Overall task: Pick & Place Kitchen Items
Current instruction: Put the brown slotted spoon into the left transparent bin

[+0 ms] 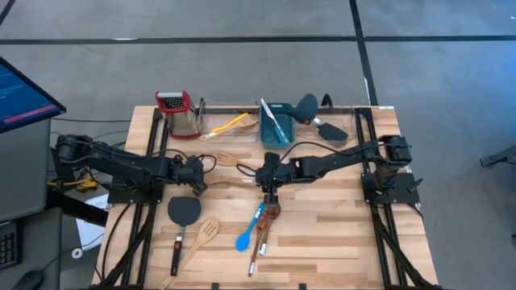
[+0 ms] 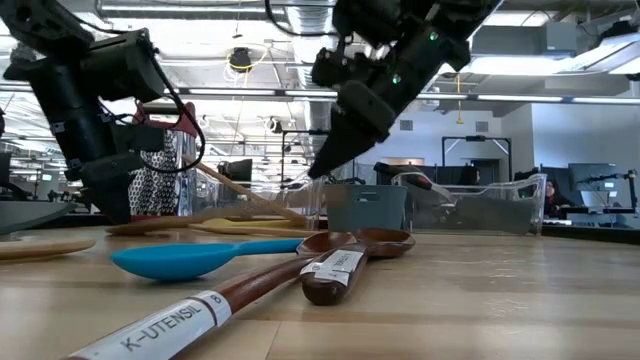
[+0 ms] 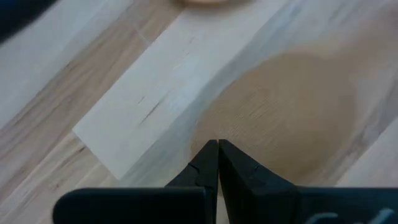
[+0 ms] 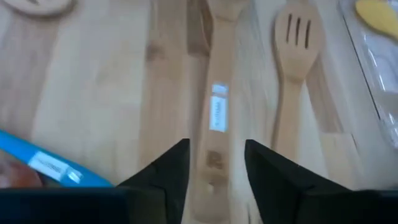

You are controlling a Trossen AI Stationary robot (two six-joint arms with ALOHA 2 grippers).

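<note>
Your right gripper [image 4: 216, 163] hangs over the middle of the table [image 1: 322, 242], fingers parted and empty, straddling the handle of a pale wooden spoon [image 4: 217, 93] that lies flat under it; a wooden fork [image 4: 295, 37] lies just beside that. Your left gripper [image 3: 217, 163] sits low toward the left edge, fingers pressed together with nothing between them. A blue spoon [image 1: 248, 232] and a dark-brown wooden spoon [image 1: 266, 225] lie side by side nearer the front edge.
</note>
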